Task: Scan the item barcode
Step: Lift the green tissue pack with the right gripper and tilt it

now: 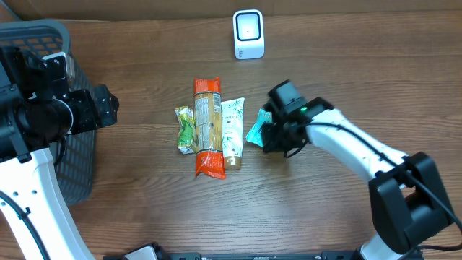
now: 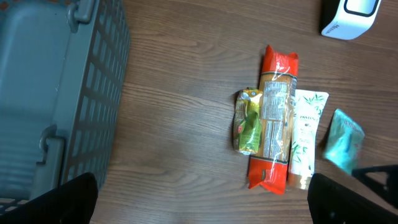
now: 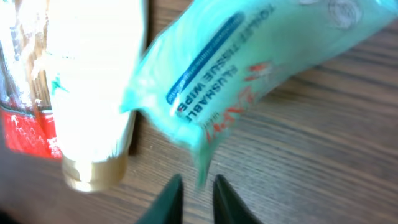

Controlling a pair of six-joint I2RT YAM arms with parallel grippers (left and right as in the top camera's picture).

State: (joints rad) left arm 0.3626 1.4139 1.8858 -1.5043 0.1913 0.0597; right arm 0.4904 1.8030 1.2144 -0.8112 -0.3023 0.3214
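Observation:
A teal pack of flushable wipes (image 1: 255, 132) (image 3: 249, 68) lies on the wooden table, to the right of a row of items. My right gripper (image 1: 268, 137) (image 3: 198, 196) is at its lower corner, with the dark fingers nearly together and the pack's thin edge pinched between them. The white barcode scanner (image 1: 248, 34) (image 2: 348, 15) stands at the back of the table. My left gripper (image 1: 108, 107) (image 2: 202, 199) hovers wide open over bare wood at the left, holding nothing. The wipes pack (image 2: 342, 143) also shows in the left wrist view.
An orange pasta pack (image 1: 207, 126), a green pouch (image 1: 186, 130) and a white tube (image 1: 232, 132) (image 3: 93, 81) lie side by side mid-table. A grey slatted basket (image 1: 76, 166) (image 2: 56, 93) stands at the left edge.

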